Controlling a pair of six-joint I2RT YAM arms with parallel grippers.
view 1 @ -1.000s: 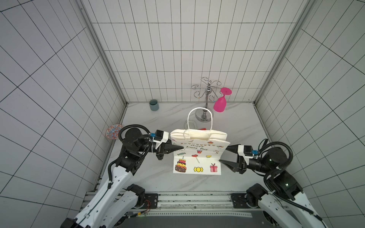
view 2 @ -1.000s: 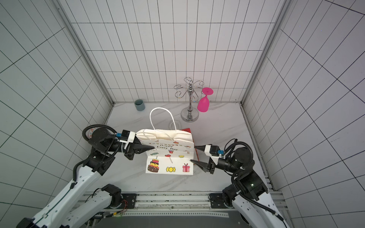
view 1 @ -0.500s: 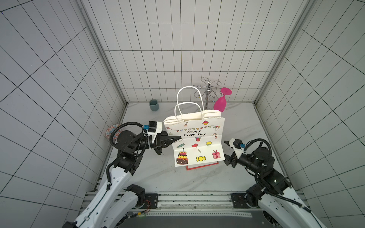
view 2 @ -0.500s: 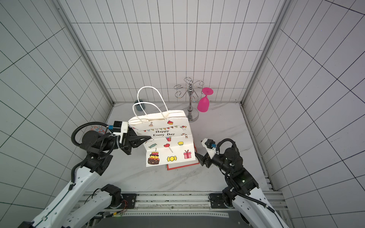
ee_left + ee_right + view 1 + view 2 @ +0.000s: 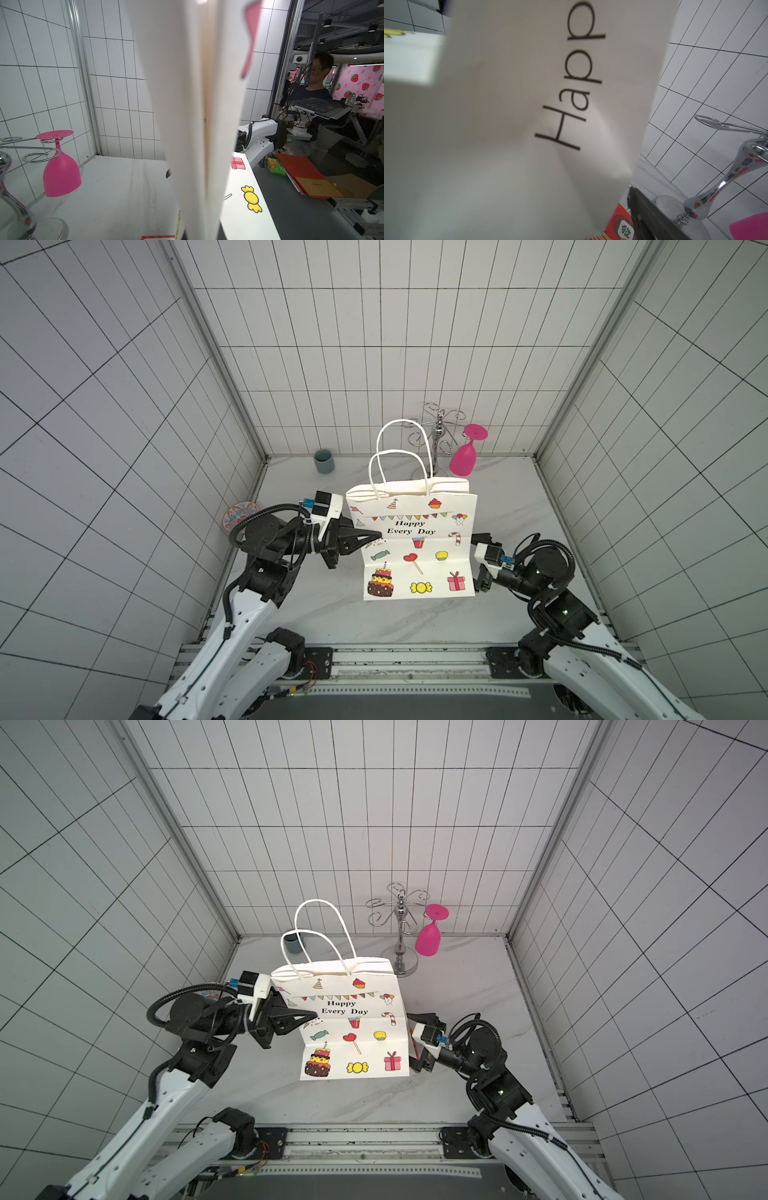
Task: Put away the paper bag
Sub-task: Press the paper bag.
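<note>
1. Left wrist view: paper bag (image 5: 193,104) edge-on, contents unseen.
2. Left gripper (image 5: 375,536), arm reaching level, pinches the bag's edge, bag upright.
3. Right gripper (image 5: 476,562) gapes, released, beside the opposite edge.

We find both top views bright and evenly lit from overhead, sharp from corner to corner. The white wall tiles (image 5: 374,364) show no hot spots, and shadows on the marble tabletop (image 5: 374,622) are faint and soft-edged. In the left wrist view the paper bag (image 5: 187,104) sits so near the lens that it smears into a pale, blurred band. The tile lines there bow slightly toward the frame edge, and the room beyond the cell is dim. In the right wrist view the bag's lettering is soft, its near face in grey shade. The chrome stand (image 5: 720,182) glints with small highlights.
</note>
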